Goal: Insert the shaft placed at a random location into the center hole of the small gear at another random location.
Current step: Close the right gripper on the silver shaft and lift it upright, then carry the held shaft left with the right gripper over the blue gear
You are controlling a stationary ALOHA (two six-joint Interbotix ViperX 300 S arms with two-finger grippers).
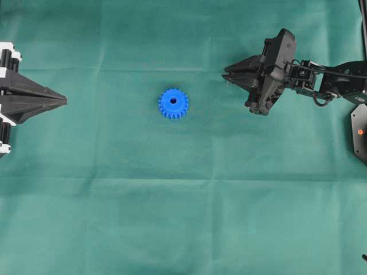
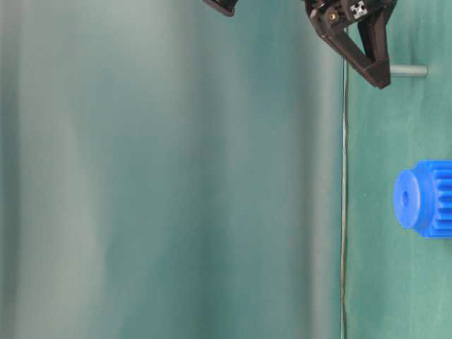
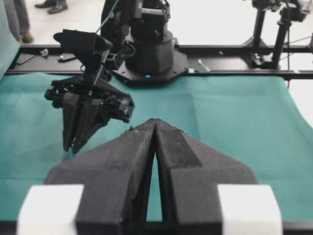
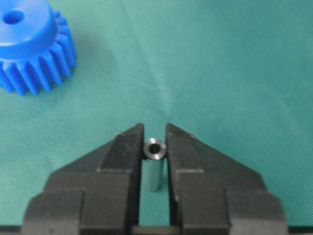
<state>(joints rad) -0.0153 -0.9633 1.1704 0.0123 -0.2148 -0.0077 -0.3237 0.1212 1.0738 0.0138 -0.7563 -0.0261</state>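
Green cloth covers the counter (image 1: 183, 229). On it, a little left of the middle in the overhead view, the small gear (image 1: 173, 103) lies flat with its raised hub up, and the center hole (image 1: 173, 101) shows dark with nothing in it. The right end effector (image 4: 154, 134) is closed narrowly on the shaft (image 4: 153, 165), which stands between its two pads with a hollow round end showing; it is well to the right of the gear, apart from it. At the far left edge, the left end effector (image 1: 62, 101) has its pads pressed together, gripping nothing, well apart from the gear.
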